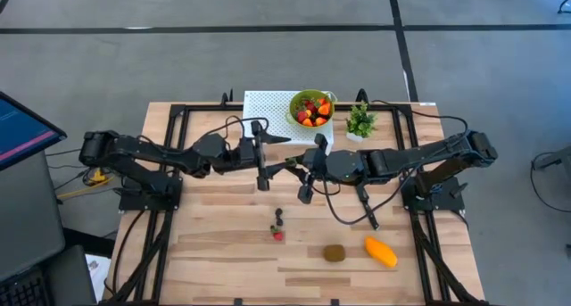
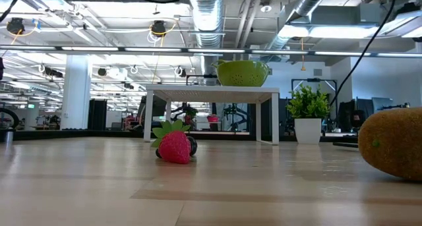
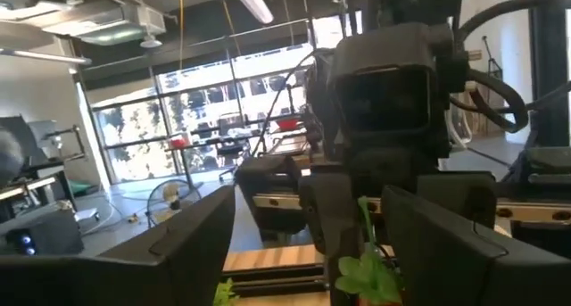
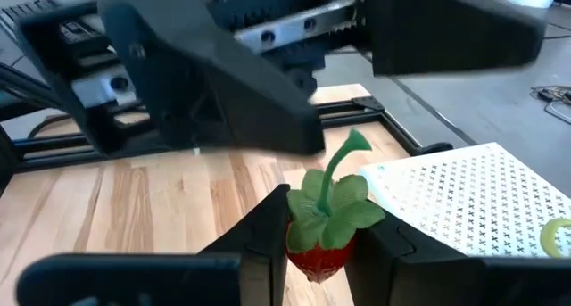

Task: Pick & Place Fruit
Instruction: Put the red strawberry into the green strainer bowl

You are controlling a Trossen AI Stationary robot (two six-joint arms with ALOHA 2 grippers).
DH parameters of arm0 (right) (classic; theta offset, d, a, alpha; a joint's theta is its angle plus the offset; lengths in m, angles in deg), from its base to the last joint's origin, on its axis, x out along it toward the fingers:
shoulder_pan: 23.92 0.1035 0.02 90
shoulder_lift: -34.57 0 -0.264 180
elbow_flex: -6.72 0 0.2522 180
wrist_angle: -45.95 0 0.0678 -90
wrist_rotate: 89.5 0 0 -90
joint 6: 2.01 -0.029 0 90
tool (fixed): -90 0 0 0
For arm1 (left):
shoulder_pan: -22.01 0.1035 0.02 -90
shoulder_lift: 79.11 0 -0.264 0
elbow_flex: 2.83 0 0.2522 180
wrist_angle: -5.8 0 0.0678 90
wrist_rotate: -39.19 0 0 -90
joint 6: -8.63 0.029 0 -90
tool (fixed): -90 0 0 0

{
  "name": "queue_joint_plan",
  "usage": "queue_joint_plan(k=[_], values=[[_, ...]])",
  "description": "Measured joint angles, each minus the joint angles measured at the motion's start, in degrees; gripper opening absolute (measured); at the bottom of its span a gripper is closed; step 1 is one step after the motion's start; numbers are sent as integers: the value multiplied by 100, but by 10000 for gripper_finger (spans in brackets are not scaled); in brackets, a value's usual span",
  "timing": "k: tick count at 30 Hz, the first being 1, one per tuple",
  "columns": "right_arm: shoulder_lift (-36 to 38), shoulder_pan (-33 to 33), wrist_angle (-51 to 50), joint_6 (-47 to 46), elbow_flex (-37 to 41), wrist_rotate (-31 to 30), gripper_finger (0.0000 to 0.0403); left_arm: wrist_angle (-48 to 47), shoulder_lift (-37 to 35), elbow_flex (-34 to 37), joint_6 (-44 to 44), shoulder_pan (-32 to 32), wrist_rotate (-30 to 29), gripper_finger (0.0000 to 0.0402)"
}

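Right tool (image 4: 326, 243) clenched on a red strawberry with green leafy cap (image 4: 328, 219), raised mid-desk beside the released left tool (image 3: 308, 252). Risk: shallow pinch near the cap, so possible slip before the green perforated bowl (image 1: 311, 109).

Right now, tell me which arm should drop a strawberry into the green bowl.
Right. Its tool is shut on a strawberry, beside the left tool. The left tool is open and holds nothing.
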Motion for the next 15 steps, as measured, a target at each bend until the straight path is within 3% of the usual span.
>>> queue_joint_plan(k=[8,15], values=[[316,-150,-624,-210,0,-2,78,33,-161,0,190,38,-640,280],[699,-777,-1290,-181,-2,-1,78,-9,-247,2,189,54,-981,280]])
